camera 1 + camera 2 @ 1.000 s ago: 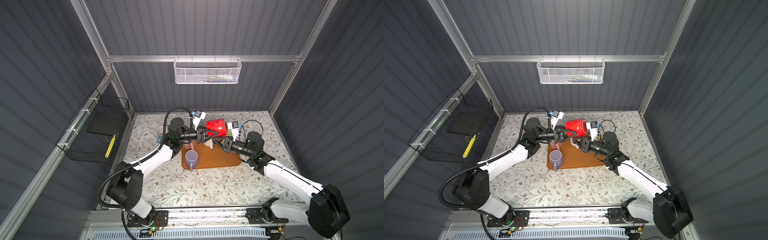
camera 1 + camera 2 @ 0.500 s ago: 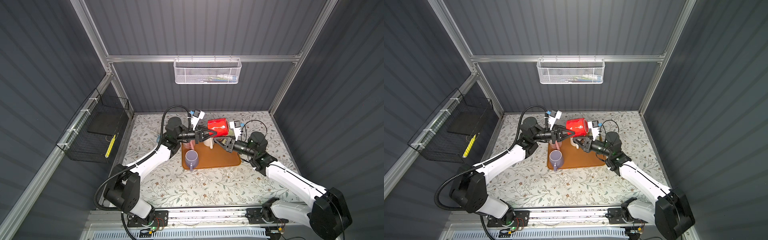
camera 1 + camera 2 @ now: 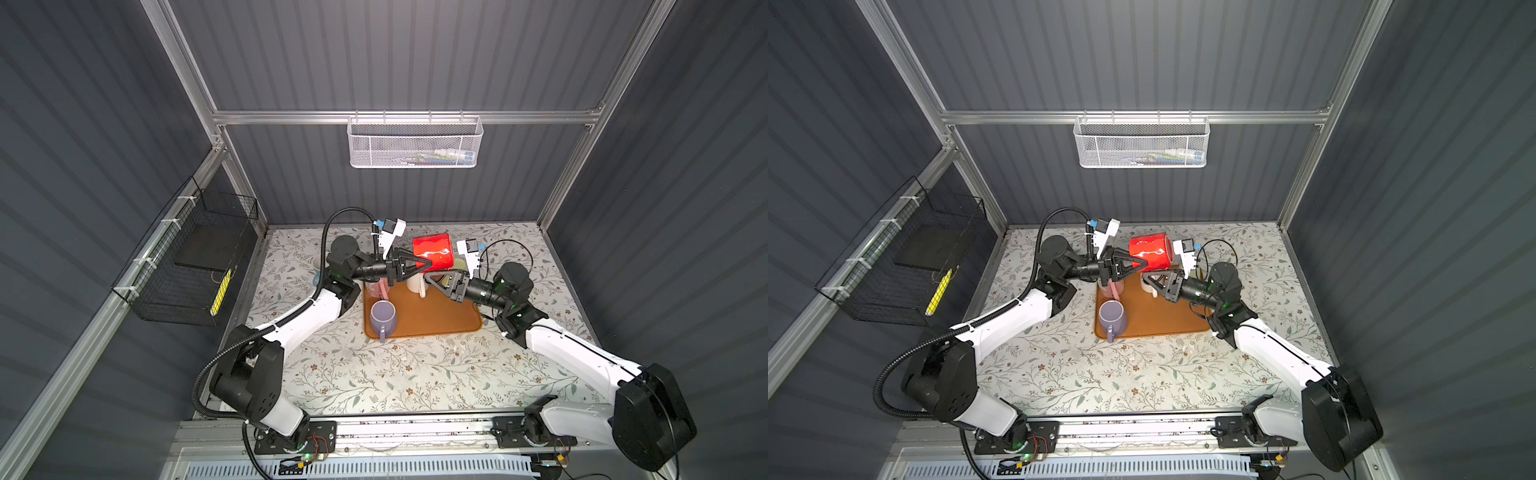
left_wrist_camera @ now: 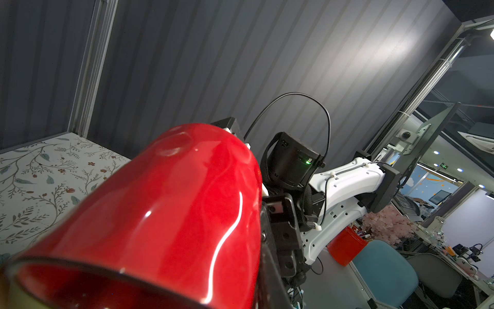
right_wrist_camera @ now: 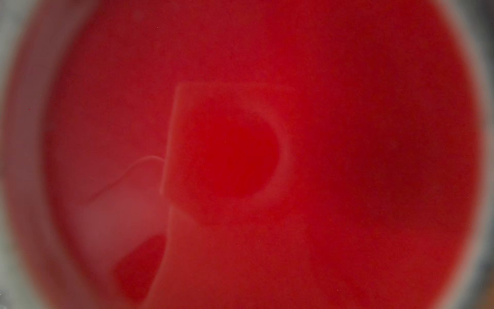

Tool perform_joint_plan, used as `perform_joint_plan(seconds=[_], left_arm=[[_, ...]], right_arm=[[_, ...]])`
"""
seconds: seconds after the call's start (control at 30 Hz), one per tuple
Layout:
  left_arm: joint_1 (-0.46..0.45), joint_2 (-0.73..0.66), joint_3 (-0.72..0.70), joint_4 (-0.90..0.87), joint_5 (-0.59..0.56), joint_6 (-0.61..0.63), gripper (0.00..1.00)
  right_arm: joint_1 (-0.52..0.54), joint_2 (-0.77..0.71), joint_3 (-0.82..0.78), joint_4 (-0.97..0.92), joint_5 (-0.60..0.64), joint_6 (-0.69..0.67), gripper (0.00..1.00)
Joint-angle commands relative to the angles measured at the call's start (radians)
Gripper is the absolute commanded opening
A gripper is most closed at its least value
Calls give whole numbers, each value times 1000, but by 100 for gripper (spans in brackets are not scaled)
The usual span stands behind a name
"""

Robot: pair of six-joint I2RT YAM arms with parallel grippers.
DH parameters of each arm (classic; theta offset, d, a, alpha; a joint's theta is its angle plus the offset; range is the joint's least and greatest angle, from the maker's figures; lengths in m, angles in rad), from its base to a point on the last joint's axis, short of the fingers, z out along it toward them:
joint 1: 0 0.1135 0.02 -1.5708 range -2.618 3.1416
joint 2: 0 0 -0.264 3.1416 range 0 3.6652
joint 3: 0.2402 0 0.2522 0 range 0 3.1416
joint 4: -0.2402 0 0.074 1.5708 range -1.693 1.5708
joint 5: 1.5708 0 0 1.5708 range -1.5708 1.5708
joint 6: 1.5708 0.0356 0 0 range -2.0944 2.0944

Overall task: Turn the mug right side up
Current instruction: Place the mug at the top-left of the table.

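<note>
The red mug [image 3: 432, 251] [image 3: 1150, 251] hangs on its side in the air above the back of the orange tray [image 3: 440, 320]. My left gripper [image 3: 426, 262] [image 3: 1144, 262] reaches in from the left and is shut on the mug's lower left edge. From the right, my right gripper [image 3: 431, 277] [image 3: 1147, 276] comes in just under the mug, jaws close together on its underside; the handle is hidden. In the left wrist view the glossy mug [image 4: 160, 214] fills the foreground, rim nearest. The right wrist view shows only the red mug [image 5: 347, 133], blurred.
On the tray stand a purple mug [image 3: 382, 313], upright, a pink cup [image 3: 380, 286] and a white mug [image 3: 415, 284]. A pale green mug [image 3: 458, 264] sits behind the right gripper. A black wire basket [image 3: 187, 274] hangs on the left wall, a white one [image 3: 415, 143] on the back wall.
My left gripper has closed on the red mug, which the right gripper was holding up. Both arms and the mug have risen slightly.
</note>
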Motion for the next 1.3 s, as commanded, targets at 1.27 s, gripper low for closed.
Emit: perform_joint_plan(seconds=[1.27], left_arm=[[245, -8, 530, -2003, -947, 776, 0]], right_arm=[[-109, -77, -13, -364, 202, -297, 50]])
